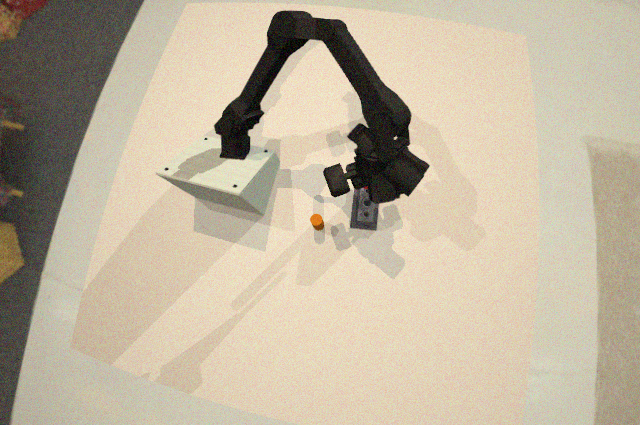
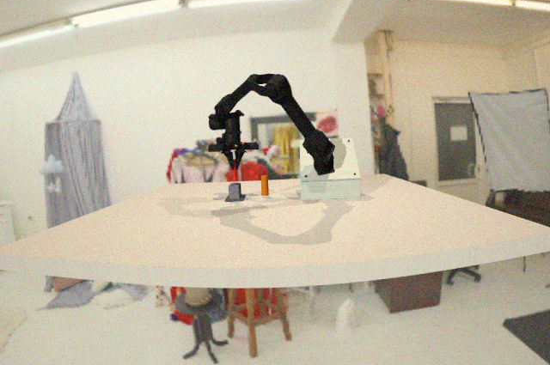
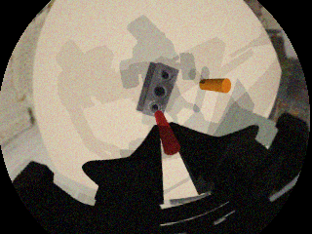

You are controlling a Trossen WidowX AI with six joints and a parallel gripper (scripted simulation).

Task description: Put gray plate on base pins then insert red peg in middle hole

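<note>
- The red peg [image 1: 366, 187] [image 2: 235, 172] [image 3: 167, 134] is up off the tabletop, roughly upright, above the gray plate [image 1: 360, 209] [image 2: 234, 187] [image 3: 162, 83] in the exterior view.
- The gripper [image 1: 366, 183] [image 2: 235, 166] [image 3: 163, 127] has its jaws clenched on the peg, which points down from between them.
- In the wrist view, the peg's lower end shows near 1 end hole of the plate; whether they touch, I cannot tell.
- The plate lies flat on its darker base [image 1: 364, 227] [image 2: 230, 200] [image 3: 144, 94], 3 round openings in 1 row; the middle 1 has no peg in it.
- An orange cylinder [image 1: 316, 221] [image 2: 265, 185] [image 3: 216, 85] stands upright near the base, apart from it.
- Farther out, the black arm [image 1: 356, 63] [image 2: 297, 117] arches from a pale green, slanted mount [image 1: 263, 177] [image 2: 331, 189].
</note>
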